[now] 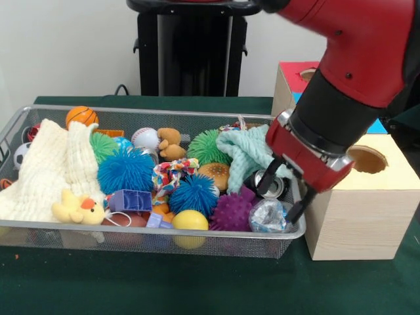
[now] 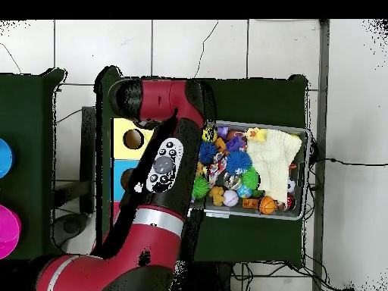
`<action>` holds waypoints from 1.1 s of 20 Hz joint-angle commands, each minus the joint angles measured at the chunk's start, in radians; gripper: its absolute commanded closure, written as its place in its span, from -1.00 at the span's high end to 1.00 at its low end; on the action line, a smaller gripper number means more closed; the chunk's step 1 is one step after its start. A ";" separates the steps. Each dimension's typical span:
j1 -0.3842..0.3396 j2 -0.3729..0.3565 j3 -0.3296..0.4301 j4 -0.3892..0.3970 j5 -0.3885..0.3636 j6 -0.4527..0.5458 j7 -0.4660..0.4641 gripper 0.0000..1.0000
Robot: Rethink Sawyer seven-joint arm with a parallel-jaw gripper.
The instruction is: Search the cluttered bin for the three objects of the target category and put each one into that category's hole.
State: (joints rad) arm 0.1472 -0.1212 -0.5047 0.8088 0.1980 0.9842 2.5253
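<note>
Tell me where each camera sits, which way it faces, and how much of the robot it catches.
Front view: sits across the table, facing the black pedestal; looks at the bin and the wooden box; shows the red arm and the open gripper above a crumpled bottle.
Overhead view: sits above, looking straight down, robot base at the bottom; shows the arm covering part of the box, gripper hidden.
Both share the bin, the arm, the yellow-topped hole.

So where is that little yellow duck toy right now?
In the front view the yellow duck lies at the bin's near left, against the cream muslin cloth, with a purple block just right of it.
</note>
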 commanded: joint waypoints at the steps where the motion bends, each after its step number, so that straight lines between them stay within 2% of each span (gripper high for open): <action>1: -0.034 0.071 0.155 0.200 -0.009 -0.141 0.065 1.00; 4: -0.033 0.081 0.169 0.211 0.004 -0.175 0.076 1.00; 10: -0.038 0.084 0.184 0.221 0.012 -0.166 0.064 1.00; 17: -0.024 0.011 0.177 0.286 0.001 -0.123 0.041 1.00; 22: 0.004 -0.052 0.133 0.292 -0.024 -0.044 0.027 1.00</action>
State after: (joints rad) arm 0.1418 -0.1039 -0.4430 0.9118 0.1982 0.8046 2.5255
